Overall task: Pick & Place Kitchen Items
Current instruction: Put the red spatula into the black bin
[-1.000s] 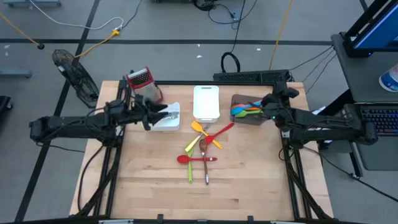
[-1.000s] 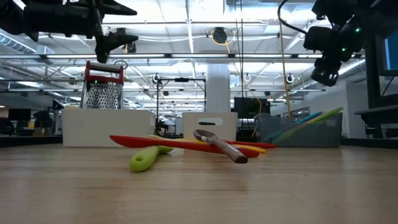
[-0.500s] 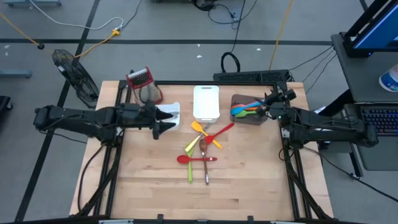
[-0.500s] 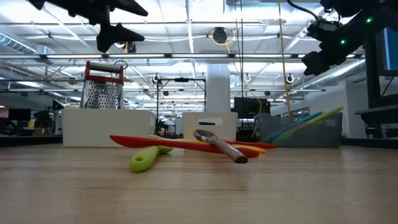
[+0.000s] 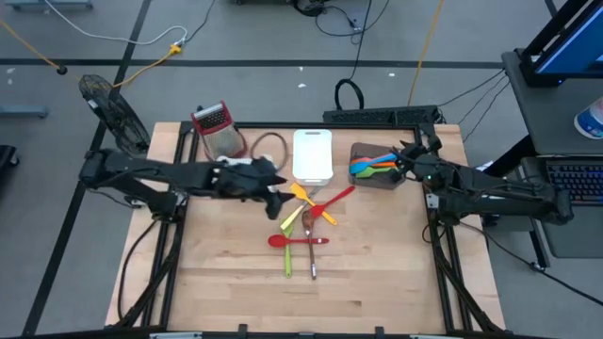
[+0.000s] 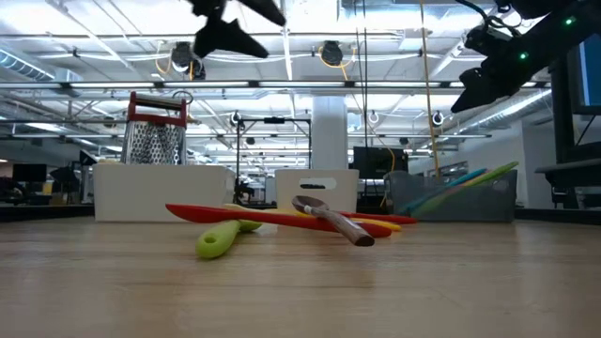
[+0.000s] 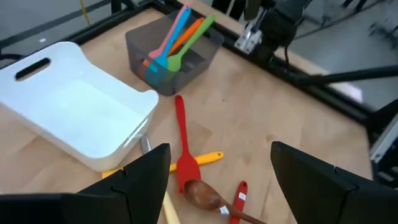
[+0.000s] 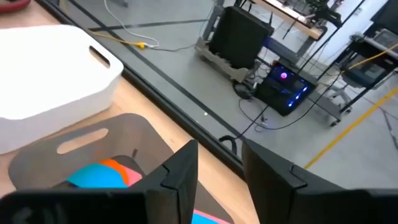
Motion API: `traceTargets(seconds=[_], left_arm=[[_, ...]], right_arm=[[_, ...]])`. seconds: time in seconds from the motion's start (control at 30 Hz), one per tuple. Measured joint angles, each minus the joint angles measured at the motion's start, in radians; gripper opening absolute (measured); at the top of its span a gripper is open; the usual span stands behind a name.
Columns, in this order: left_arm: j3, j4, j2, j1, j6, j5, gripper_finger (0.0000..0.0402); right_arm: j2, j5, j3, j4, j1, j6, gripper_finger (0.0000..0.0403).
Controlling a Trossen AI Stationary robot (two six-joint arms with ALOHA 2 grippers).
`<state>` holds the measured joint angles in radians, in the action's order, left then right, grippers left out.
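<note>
Wooden table lies bare near its front edge; left gripper fingers apart, right gripper fingers narrowly apart

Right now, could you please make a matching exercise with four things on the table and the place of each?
Things:
1. box grater
2. white tray
3. green spatula
4. left end effector

Places:
A. in the utensil pile at the table's middle
B. far left corner
C. beside the grey bin
D. above the pile's left edge

Pairs: 1-B, 2-C, 3-A, 4-D
</note>
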<state>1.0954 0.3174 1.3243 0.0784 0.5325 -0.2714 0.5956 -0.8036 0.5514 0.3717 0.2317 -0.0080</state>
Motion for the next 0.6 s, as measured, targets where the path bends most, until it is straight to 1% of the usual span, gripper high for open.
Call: traceTargets(seconds=[0.13, 0.23, 0.43, 0.6], left_arm=[[0.130, 0.084, 0.127, 0.002, 0.012, 0.000, 0.0285], [0.217, 0.143, 0.212, 0.002, 0.063, -0.001, 0.0285], [0.357, 0.229, 0.347, 0.005, 0.263, 0.013, 0.0285], [0.425, 0.285, 0.425, 0.023, 0.481, 0.063, 0.0285]], right_arm=[[-0.030, -0.002, 0.000, 0.000, 0.000, 0.008, 0.0118], [-0.062, -0.003, 0.000, -0.001, 0.000, 0.008, 0.0119], [-0.113, -0.002, 0.000, 0.000, 0.000, -0.005, 0.0117], [-0.141, -0.002, 0.000, -0.001, 0.000, -0.008, 0.0117]])
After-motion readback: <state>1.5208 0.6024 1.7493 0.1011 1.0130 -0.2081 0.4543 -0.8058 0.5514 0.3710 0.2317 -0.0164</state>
